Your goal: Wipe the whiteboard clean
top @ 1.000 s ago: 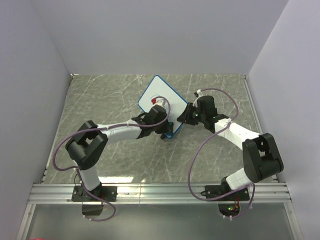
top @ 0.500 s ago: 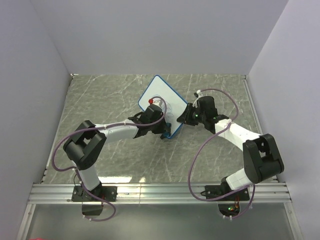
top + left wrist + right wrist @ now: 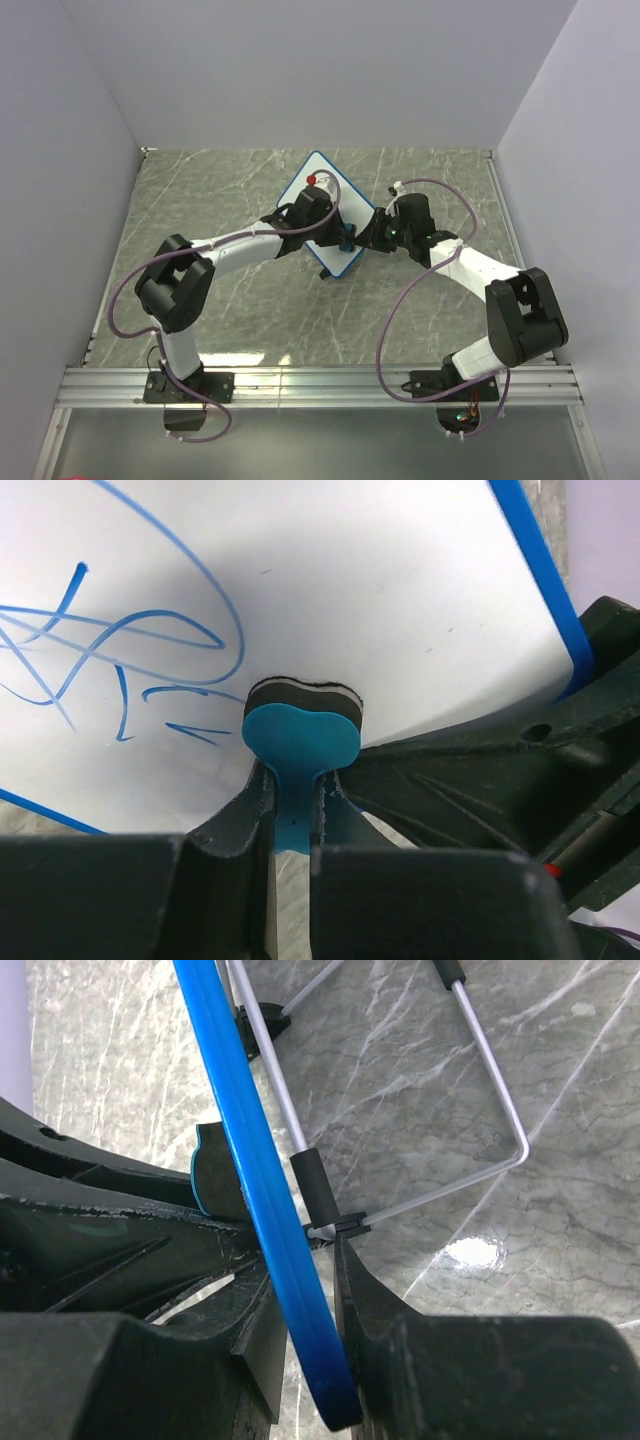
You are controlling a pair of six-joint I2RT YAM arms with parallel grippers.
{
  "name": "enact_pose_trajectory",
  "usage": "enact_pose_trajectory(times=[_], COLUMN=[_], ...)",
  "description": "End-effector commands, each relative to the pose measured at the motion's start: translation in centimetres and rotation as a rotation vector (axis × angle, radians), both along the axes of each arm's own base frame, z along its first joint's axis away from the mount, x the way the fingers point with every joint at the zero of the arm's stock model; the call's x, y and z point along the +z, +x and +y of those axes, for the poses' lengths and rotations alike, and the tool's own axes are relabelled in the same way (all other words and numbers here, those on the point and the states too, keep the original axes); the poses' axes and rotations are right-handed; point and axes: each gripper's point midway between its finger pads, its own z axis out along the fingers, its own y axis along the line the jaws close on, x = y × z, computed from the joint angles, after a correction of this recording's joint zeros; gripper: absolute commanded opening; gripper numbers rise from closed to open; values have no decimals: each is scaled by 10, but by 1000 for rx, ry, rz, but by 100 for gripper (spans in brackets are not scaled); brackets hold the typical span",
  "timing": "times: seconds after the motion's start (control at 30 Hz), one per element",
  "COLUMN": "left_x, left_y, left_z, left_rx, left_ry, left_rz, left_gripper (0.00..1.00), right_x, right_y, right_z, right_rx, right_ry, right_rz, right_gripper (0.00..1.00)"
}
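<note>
The whiteboard (image 3: 340, 190), blue-rimmed, stands tilted on its wire stand (image 3: 480, 1110) at the table's middle. Blue scribbles (image 3: 130, 640) cover the left part of its face (image 3: 400, 600). My left gripper (image 3: 338, 236) (image 3: 293, 780) is shut on the handle of a blue eraser (image 3: 300, 725), whose black felt presses flat on the board just right of the scribbles. My right gripper (image 3: 368, 232) (image 3: 300, 1250) is shut on the board's blue rim (image 3: 240, 1110) at its right edge, one finger in front and one behind.
The marble-patterned table (image 3: 200, 200) is walled by pale panels on three sides. A metal rail (image 3: 320, 385) runs along the near edge by the arm bases. The two grippers sit close together at the board's right side.
My left arm has carried the eraser away from the board's near edge, up across its face toward the far side. The right gripper has kept its hold on the rim.
</note>
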Motion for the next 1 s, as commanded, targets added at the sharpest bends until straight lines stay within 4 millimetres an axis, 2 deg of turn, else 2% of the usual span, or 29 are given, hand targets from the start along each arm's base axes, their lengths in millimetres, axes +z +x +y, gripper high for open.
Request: enact_pose_trajectory(times=[0.0,0.03,0.23,0.37,0.5,0.6,0.7,0.8,0.97], left_x=[-32,-42,-72,-76,-69,-47,-7,18,34], left_y=[-3,-7,-15,-22,-19,-9,8,19,31], left_z=[11,18,50,56,54,44,25,14,7], left_rx=[10,16,48,40,29,13,-5,-13,-17], left_ry=[21,36,75,95,99,73,10,-18,-30], left_rz=[53,70,130,133,121,96,37,4,-25], left_gripper=[0,0,0,0,0,0,0,0,0], right_x=[-53,-53,-50,-47,-48,-48,-49,-51,-55], right_y=[-57,-57,-55,-52,-50,-48,-48,-49,-49], right_z=[-5,-5,-1,0,3,4,6,6,7], right_rx=[99,98,111,116,126,128,135,139,142], right_ry=[-124,-125,-110,-104,-101,-97,-92,-90,-93], right_rz=[217,217,214,203,211,209,211,219,227], right_gripper=[0,0,0,0,0,0,0,0,0])
